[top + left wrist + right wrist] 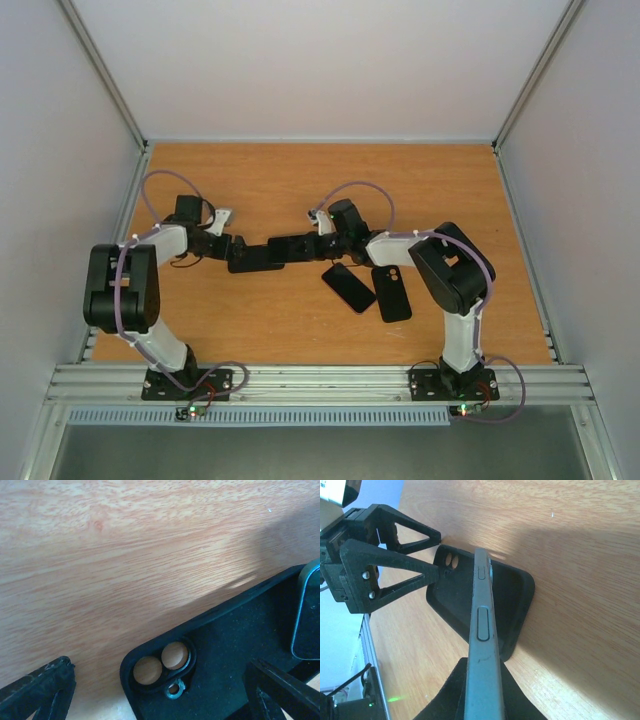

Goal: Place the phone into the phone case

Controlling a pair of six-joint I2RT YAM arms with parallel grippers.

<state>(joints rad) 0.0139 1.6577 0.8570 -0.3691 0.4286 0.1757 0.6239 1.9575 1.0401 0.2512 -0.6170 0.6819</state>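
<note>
A black phone case (pixel 252 263) lies open side up at mid-table, its camera cutout (pixel 161 664) toward the left arm. My left gripper (pixel 236 250) is open at that end. One finger (pixel 282 687) rests on the case's inside and the other finger (pixel 42 690) is over bare table. My right gripper (pixel 318 243) is shut on a grey-blue phone (pixel 483 630), held on its edge and tilted. The phone's far end is above the case (pixel 512 595). The phone's corner also shows in the left wrist view (pixel 307 615).
A second black phone (pixel 348 287) and a dark case with camera holes (pixel 391 293) lie on the wood just in front of the right arm. White walls enclose the table on three sides. An aluminium rail runs along the near edge.
</note>
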